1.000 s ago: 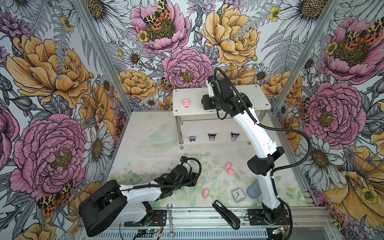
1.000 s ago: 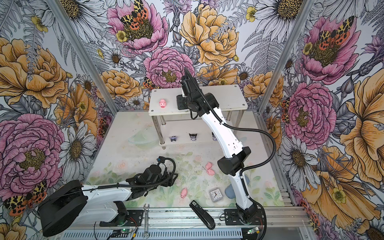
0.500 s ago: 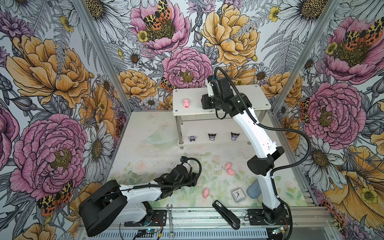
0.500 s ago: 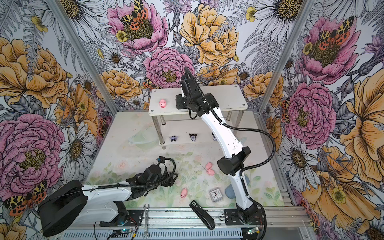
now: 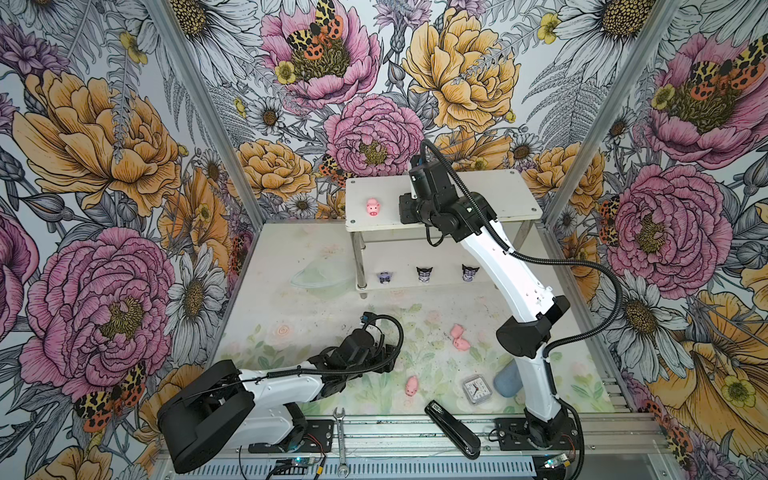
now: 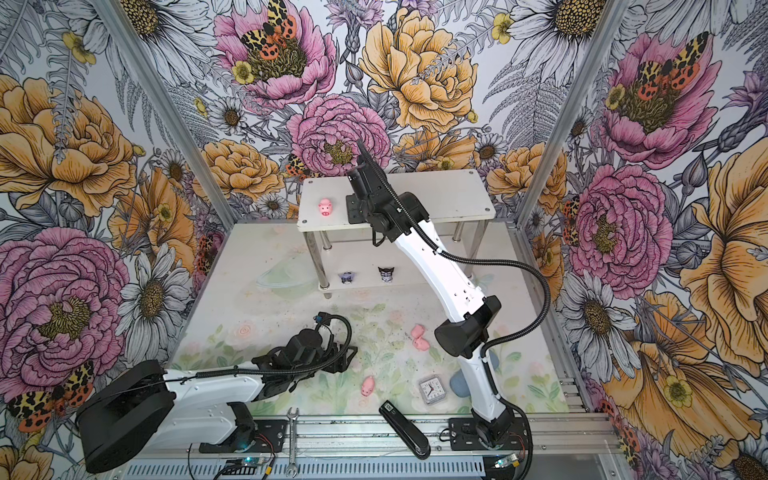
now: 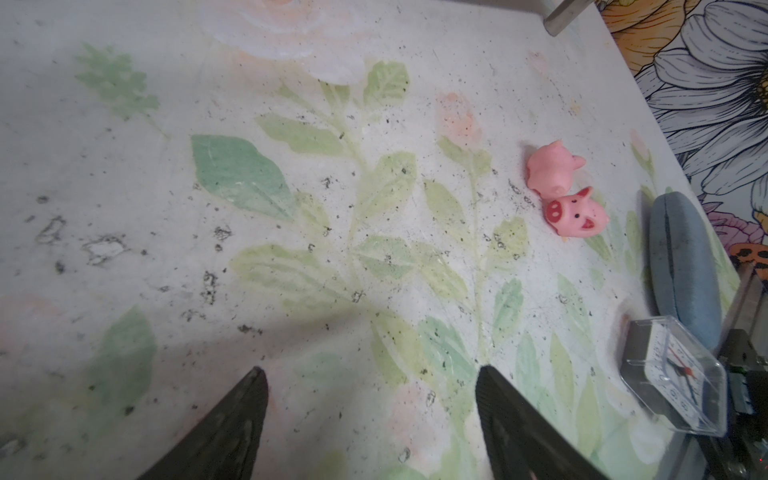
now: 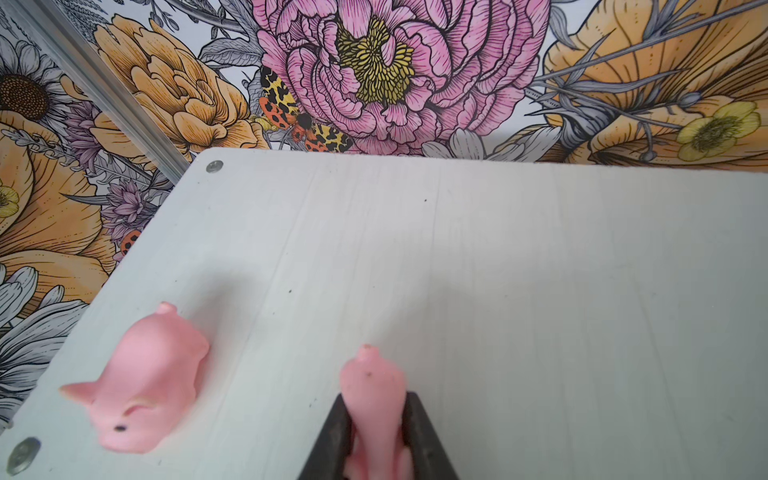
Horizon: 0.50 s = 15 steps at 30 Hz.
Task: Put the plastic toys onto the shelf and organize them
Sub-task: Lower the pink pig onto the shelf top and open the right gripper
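Shelf [image 5: 511, 195], one, two-tier, at the back of the table [image 5: 291, 316], right gripper [image 8: 376, 397] over its top tier clamped on one held pig [image 8: 372, 374], left gripper [image 7: 370, 370] spread wide, empty, three figurines [image 5: 384, 277] [image 5: 424, 274] [image 5: 469, 272] on the lower tier, one standing pig [image 5: 372, 207] on top, three loose pigs [image 5: 457, 331] [image 5: 462, 343] [image 5: 412, 386] on the table.

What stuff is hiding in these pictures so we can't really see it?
1. The held pig: its face is cut off by the right wrist view's bottom edge, and in both top views the right gripper and its wrist cover it.
2. The rightmost black-eared figurine: it shows in a top view only; elsewhere the right arm covers it.
3. The blue object: it is partly behind the right arm in both top views, and I cannot tell what it is.
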{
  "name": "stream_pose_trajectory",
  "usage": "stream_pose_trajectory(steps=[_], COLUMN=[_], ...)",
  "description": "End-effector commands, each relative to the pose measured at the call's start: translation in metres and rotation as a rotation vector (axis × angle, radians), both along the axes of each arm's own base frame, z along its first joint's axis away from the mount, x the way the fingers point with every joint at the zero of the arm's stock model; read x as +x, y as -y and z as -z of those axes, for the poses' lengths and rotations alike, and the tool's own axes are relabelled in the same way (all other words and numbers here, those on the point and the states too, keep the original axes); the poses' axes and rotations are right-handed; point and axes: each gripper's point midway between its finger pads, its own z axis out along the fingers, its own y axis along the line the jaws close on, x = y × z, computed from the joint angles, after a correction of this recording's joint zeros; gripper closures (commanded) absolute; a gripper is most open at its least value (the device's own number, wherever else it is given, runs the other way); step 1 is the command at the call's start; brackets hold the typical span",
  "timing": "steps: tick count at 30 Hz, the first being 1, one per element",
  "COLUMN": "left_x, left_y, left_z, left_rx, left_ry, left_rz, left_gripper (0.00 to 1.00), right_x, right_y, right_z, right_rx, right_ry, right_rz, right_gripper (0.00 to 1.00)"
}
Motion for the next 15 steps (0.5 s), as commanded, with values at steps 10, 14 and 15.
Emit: stream_pose_trajectory(steps=[10, 14, 15], left_x=[0.002, 0.002, 0.003], left_y=[0.002, 0.001, 0.001], left_z=[-0.013, -0.014, -0.014], left_rx=[-0.045, -0.045, -0.046], left_ry=[0.036, 0.039, 0.041], left_rz=[0.006, 0.001, 0.002], left_gripper=[0.19, 0.19, 0.18], right_x=[-0.004, -0.005, -0.005], right_y=[0.01, 0.004, 0.003], right_z=[0.0, -0.001, -0.002], right_rx=[-0.009, 0.013, 0.018], right_ry=[-0.01, -0.016, -0.012], right_rz=[0.048, 0.023, 0.02], right_gripper=[0.51, 0.47, 0.46])
